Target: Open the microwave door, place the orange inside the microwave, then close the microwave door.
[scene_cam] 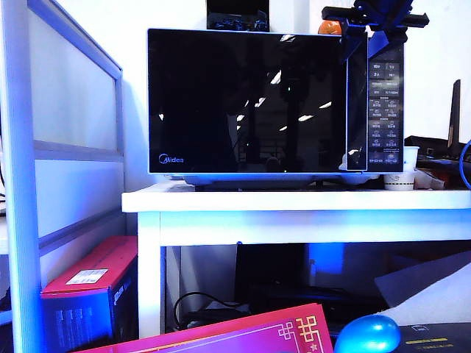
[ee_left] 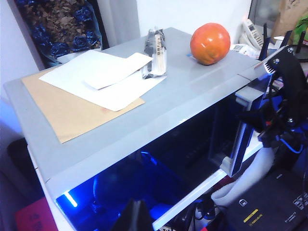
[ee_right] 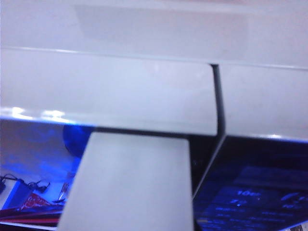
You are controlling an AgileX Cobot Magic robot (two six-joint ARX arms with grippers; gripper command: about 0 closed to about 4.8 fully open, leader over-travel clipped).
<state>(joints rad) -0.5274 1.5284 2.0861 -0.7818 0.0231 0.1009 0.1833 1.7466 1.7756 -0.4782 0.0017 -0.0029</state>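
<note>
Step in hand: opening the microwave door (scene_cam: 246, 103); judging by how things lie, this is the first step and is barely begun.
Microwave (scene_cam: 276, 103): stands on the white desk (scene_cam: 294, 200), glass front facing the exterior camera, button column at its right.
Door state: in the exterior view it looks flush; the left wrist view shows only its handle jutting from the front, so it seems still shut.
Orange (ee_left: 210, 43): rests on top of the microwave near the back right corner, beside a folded wrapper (ee_left: 155, 47) and some sheets of paper (ee_left: 103, 79); untouched, apart from both pincers.
Right pincer (ee_left: 269, 115): sits at the upper right corner of the door, by the seam between door and button panel. Its jaws look partly closed about the door edge, though the right wrist view is too close and blurred to confirm a firm hold.
Left pincer (ee_left: 134, 216): hovers in front of and above the microwave, jaws closed on nothing, well apart from the orange.
Next move calls for: swinging the door edge outward along its hinge arc at the left side, keeping the grip from slipping off the thin glossy edge.
After that: door wide enough for the orange to pass, then a grasp on the fruit.
Risk: the microwave could slide on the desk if pulled straight rather than along the arc.
</note>
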